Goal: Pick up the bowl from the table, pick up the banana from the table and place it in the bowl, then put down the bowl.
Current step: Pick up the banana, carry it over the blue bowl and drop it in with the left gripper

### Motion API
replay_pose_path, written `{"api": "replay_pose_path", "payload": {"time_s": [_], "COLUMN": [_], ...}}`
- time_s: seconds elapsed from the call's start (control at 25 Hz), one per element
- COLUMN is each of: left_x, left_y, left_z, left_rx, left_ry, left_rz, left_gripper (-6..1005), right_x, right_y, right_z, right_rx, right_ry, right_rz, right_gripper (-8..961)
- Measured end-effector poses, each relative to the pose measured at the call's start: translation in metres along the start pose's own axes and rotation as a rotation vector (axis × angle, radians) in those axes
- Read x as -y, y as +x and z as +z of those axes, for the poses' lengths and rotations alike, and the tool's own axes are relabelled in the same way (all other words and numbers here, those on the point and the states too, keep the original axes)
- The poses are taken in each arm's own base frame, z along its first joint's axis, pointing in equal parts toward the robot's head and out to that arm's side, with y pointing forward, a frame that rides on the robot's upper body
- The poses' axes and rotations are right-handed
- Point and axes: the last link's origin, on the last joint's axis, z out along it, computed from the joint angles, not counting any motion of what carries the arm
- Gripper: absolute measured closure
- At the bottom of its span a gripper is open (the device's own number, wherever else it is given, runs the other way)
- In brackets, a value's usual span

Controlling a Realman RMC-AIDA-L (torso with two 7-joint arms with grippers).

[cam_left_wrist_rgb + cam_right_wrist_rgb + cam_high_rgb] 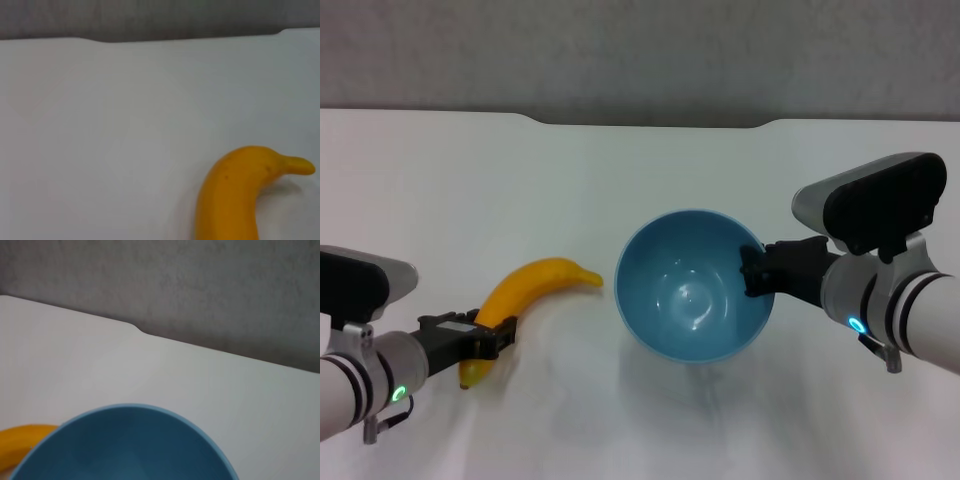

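Observation:
The light-blue bowl (pixel 692 285) is tilted and held a little above the white table (pixel 520 180), with its shadow below it. My right gripper (pixel 756 272) is shut on the bowl's right rim. The bowl's rim fills the bottom of the right wrist view (pixel 125 440). The yellow-orange banana (pixel 535 285) lies on the table left of the bowl, its stem end pointing at the bowl. My left gripper (pixel 485 338) is shut on the banana's near end. The banana also shows in the left wrist view (pixel 235 195) and in the right wrist view (pixel 17 440).
The table's far edge has a shallow notch (pixel 650 122) with a grey wall behind it. Bare tabletop lies behind and between the banana and the bowl.

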Motion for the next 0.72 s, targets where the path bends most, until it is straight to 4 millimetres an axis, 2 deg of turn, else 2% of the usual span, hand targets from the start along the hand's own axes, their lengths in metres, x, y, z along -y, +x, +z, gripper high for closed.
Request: {"api": "replay_pose_path", "payload": {"time_s": [0.24,0.44,0.6,0.72], "left_x": [0.009,0.015,0.000,-0.014], "left_y": [0.015,0.032,0.053,0.062], "left_z": [-0.020,-0.051,-0.069,-0.074], "left_rx": [-0.089,-0.187,-0.258,-0.284], "left_ry": [0.000,-0.061,-0.184,-0.275], "left_rz": [-0.044,-0.120,-0.164,-0.176], "left_gripper": [488,487,486,485], "right_x": [0.005,0.004,-0.001,-0.008], "right_y": [0.012,0.021,0.023,0.020], "right_z": [0.003,0.007,0.012,0.018], "right_rx": [-0.036,-0.072,-0.089,-0.099], "right_ry": [0.010,0.008,-0.014,-0.038], "right_rz": [0.021,0.033,0.056,0.045], "right_gripper": [917,917,917,917]}}
